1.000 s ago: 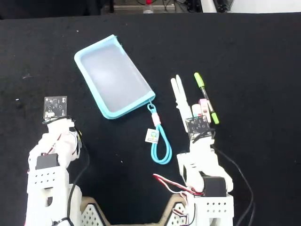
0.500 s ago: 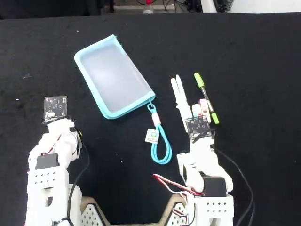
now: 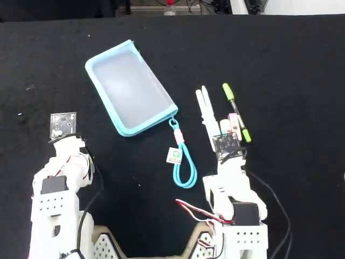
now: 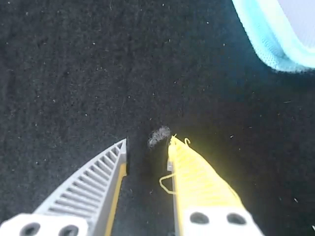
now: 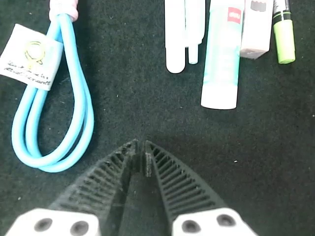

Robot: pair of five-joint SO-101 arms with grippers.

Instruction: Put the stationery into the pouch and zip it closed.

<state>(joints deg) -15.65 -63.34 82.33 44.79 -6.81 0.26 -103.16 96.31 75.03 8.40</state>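
Observation:
A frosted pouch with a turquoise edge lies tilted on the black table, its blue wrist loop and paper tag trailing toward the arms. Its corner shows in the left wrist view. White pens, a glue stick, an eraser and a green highlighter lie side by side. My right gripper hovers shut just short of the stationery and beside the loop. My left gripper is slightly open over bare cloth, nothing between its fingers.
Black cloth covers the whole table. A small lint fleck lies ahead of my left gripper. The arm bases stand at the near edge, with wide free room at the far right and far left.
The left arm's wrist has shifted slightly toward the near side of the table. The right arm and all objects are unmoved.

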